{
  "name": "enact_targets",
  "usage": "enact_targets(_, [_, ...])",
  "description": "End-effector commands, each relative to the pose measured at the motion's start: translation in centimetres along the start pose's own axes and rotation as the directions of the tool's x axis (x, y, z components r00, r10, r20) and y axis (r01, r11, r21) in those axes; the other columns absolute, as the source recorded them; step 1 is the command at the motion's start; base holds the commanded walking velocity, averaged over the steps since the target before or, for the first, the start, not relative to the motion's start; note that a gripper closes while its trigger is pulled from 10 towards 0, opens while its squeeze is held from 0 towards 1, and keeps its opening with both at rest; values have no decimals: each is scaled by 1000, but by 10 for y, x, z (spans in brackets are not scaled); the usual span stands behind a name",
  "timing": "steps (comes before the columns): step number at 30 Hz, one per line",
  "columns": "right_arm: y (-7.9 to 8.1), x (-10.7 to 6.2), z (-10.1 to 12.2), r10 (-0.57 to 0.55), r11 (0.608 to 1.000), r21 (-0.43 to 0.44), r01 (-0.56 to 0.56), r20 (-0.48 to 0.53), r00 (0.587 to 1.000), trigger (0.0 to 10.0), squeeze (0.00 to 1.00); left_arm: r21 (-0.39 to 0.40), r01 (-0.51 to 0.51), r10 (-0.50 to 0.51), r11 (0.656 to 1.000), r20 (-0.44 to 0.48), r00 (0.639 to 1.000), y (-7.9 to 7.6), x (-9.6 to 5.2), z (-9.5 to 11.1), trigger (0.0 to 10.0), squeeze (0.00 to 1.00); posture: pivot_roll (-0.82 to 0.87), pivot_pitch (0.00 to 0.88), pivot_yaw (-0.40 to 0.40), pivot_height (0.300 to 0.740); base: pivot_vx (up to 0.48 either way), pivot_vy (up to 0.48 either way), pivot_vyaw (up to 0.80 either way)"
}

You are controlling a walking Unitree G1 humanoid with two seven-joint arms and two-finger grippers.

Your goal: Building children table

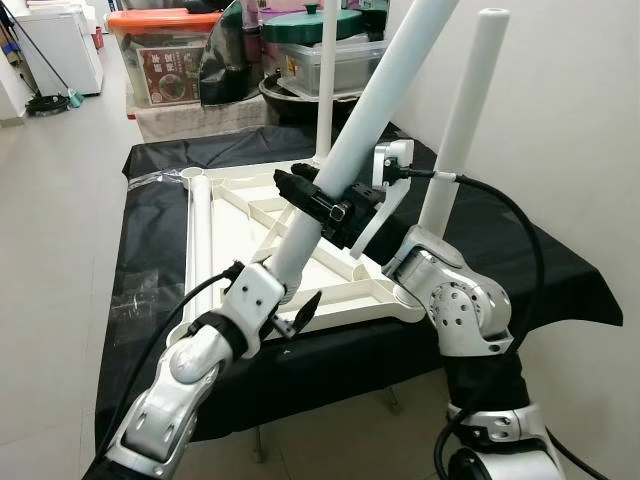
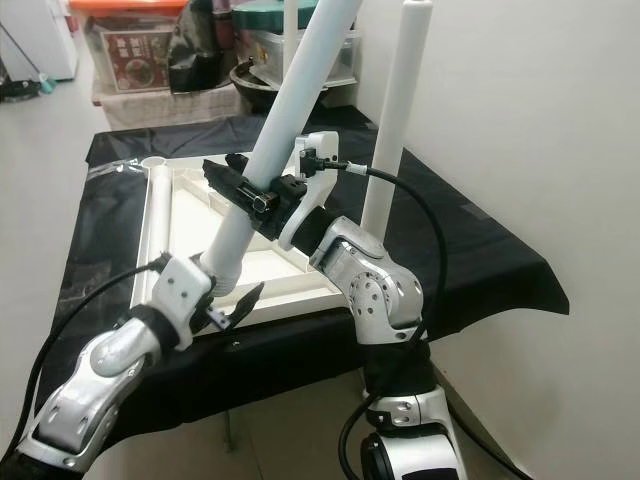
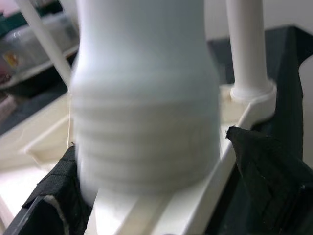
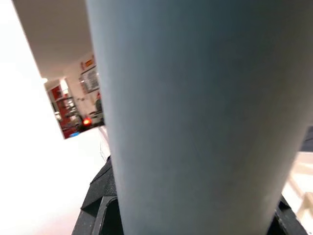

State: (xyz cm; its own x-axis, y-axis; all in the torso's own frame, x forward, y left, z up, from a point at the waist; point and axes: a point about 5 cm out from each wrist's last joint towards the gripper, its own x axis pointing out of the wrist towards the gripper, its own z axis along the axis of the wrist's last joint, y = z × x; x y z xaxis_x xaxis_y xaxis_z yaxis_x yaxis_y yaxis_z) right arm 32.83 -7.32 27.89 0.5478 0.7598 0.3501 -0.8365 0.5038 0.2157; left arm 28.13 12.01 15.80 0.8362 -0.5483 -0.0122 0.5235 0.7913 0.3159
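A white children's tabletop lies upside down on a black-covered table. Two white legs stand upright in its corners, one at the far side and one at the near right. Another leg lies flat along its left edge. A tilted leg leans over the near part. My right gripper is shut on its middle. My left gripper is at its threaded lower end, open, with the fingers on either side and a small gap at one.
Behind the table stand an orange-lidded storage box, a green-lidded box and a dark bowl. A white wall runs close along the right. Tiled floor opens to the left, with a mop at the back.
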Motion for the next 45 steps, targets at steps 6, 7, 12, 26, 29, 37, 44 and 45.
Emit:
enact_targets(6, [-16,-7,5,-111,990,-82,112,24,994,10000,0,-8,-114,114,993,-40,993,8,-12,-8,10000,0,96,8,-37,740,0,0,156])
enact_targets(7, [-19,-10,5,-135,985,-105,137,27,991,10000,0,-21,-122,121,992,-44,992,6,-14,-8,10000,0,99,9,-40,740,0,0,788])
enact_targets(12, [-20,-11,4,-160,977,-138,163,36,986,10000,0,-76,-129,128,989,-16,992,-5,-17,-5,10000,0,99,13,-42,740,0,0,788])
enact_targets(26, [-21,-16,-8,-260,945,-188,268,66,963,10000,0,-272,-148,166,951,43,985,-24,-18,9,10000,0,98,28,-50,740,0,0,787])
enact_targets(29, [-24,-17,-12,-284,938,-188,291,65,957,10000,0,-298,-163,183,940,42,982,-23,-19,10,10000,0,100,36,-57,740,0,0,785])
enact_targets(37, [-30,-17,-12,-342,915,-198,352,83,936,10000,0,-320,-178,201,931,39,979,-23,-21,13,10000,0,100,50,-65,740,0,0,786])
enact_targets(44, [-33,-16,-11,-366,903,-205,378,95,926,10000,0,-323,-175,197,930,38,980,-26,-21,14,10000,0,99,59,-70,740,0,0,788])
enact_targets(45, [-33,-15,-11,-369,902,-205,381,96,925,10000,0,-326,-173,196,929,38,980,-27,-21,14,10000,0,98,60,-69,740,0,0,788])
